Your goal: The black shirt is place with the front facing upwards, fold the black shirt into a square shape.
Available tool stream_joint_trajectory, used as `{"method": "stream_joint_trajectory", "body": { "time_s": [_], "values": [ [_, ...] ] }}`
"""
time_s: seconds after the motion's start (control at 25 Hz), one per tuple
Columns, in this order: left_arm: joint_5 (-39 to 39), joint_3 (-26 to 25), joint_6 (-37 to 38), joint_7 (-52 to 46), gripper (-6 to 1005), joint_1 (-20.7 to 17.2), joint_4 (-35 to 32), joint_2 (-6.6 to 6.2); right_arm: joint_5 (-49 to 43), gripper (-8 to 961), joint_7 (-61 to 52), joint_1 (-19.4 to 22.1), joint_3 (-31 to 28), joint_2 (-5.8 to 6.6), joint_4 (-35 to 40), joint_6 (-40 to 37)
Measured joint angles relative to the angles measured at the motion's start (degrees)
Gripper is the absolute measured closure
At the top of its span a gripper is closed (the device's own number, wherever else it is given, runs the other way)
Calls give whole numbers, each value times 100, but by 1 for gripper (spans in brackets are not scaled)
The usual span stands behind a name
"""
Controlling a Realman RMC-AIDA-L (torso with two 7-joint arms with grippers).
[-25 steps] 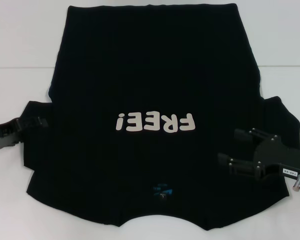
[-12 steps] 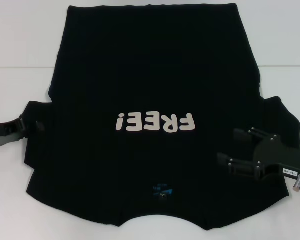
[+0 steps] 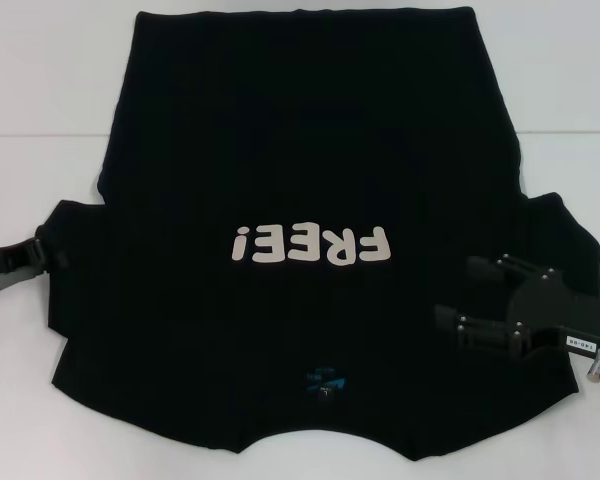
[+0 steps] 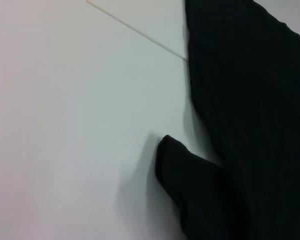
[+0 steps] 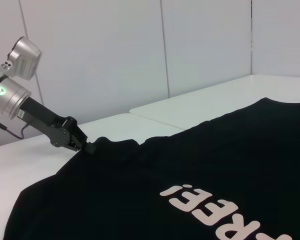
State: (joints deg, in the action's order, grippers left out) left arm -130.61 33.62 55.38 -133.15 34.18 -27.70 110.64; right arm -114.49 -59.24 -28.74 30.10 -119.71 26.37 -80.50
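A plain robot test lab or studio. A bare white tabletop [image 3: 40, 80], made of panels joined at a thin seam, fills the workspace. Behind it stand blank white wall panels [image 5: 105, 50] with narrow vertical joints, carrying no decoration, like a purpose-built enclosure.

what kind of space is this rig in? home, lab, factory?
Most likely a lab or test cell: a bare white table, plain white panel walls behind it, and only the black shirt laid out between the left gripper and right gripper.
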Motion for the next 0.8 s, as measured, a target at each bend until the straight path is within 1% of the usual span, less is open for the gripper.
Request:
{"method": "stream_joint_trajectory", "body": {
  "time_s": [0.12,0.32,0.56,0.68,0.8],
  "values": [
    [2,-20,-1,-18,934,-16,-7,-7,5,46,0,0,-22,0,-18,0],
    [28,-64,32,-24,999,-77,-50,-48,13,46,0,0,-28,0,-21,13],
    [54,-424,150,-104,998,-391,-329,-61,32,46,0,6,-35,8,-11,70],
    [43,-549,167,-107,998,-463,-356,-61,32,47,0,8,-40,9,-7,70],
    [13,-562,175,-93,998,-475,-363,-61,32,47,0,8,-44,4,-7,71]
  ]
}}
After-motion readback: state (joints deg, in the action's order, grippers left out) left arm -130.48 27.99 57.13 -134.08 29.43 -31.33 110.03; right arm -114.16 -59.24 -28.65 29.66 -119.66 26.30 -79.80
